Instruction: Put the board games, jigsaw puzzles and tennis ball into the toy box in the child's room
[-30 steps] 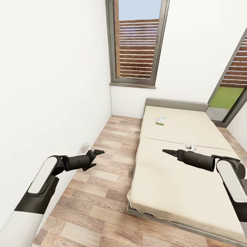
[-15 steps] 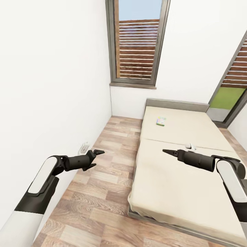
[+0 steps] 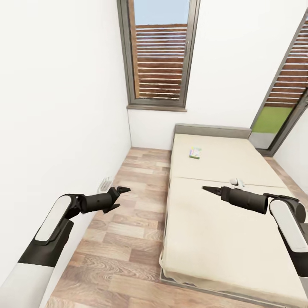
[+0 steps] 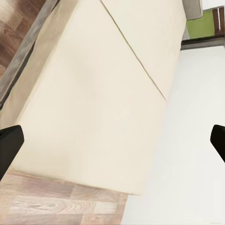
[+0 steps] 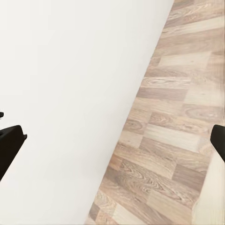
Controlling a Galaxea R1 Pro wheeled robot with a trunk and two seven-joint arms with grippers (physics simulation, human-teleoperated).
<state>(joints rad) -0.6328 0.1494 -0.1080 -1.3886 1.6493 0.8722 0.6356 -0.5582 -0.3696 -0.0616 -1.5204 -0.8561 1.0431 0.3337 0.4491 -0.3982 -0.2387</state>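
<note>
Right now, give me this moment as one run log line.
phase: in transit beside bed | left gripper: open, empty, over floor | right gripper: open, empty, over mattress | board game: lying near headboard, untouched

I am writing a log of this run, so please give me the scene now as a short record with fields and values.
place: room with white walls, wood-plank floor and a tall window
bed: beige mattress, grey headboard, on the robot's right side
on bed: one small multicoloured flat box near the headboard
left gripper: open, empty, above the floor
right gripper: empty, above the mattress; wrist view shows fingers apart
</note>
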